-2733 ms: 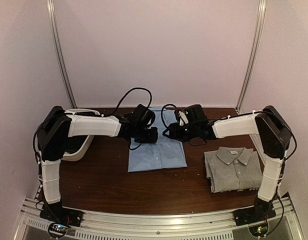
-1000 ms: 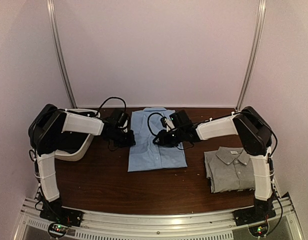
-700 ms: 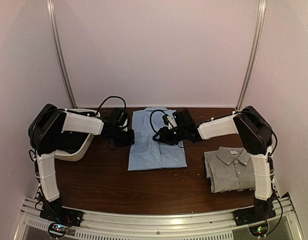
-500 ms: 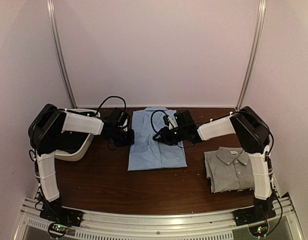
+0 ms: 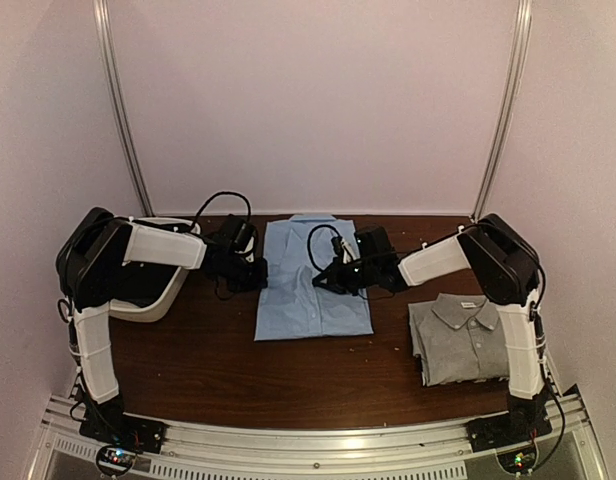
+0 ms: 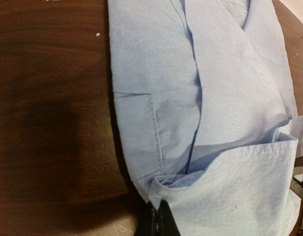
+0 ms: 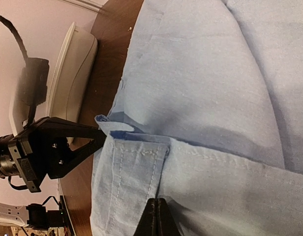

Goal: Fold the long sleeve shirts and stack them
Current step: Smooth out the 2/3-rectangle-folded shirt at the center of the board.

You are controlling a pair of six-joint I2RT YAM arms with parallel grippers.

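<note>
The light blue shirt (image 5: 314,285) lies folded at the table's middle, collar toward the back wall. My left gripper (image 5: 260,277) sits low at its left edge; in the left wrist view it (image 6: 159,221) is shut on a folded corner of the blue cloth (image 6: 230,98). My right gripper (image 5: 328,280) rests over the shirt's middle; in the right wrist view it (image 7: 156,216) is shut on the blue cloth (image 7: 215,73) beside a stitched hem. The grey shirt (image 5: 468,338) lies folded at the right, untouched.
A white bin (image 5: 153,290) stands at the table's left behind the left arm, also seen in the right wrist view (image 7: 73,73). The dark wooden table (image 5: 208,360) runs to a metal rail at the near edge. Walls close in at the back and sides.
Both arms came down toward the shirt, the left one moving outward. The left jaws shut on the shirt's left edge, then the right jaws shut on the cloth.
</note>
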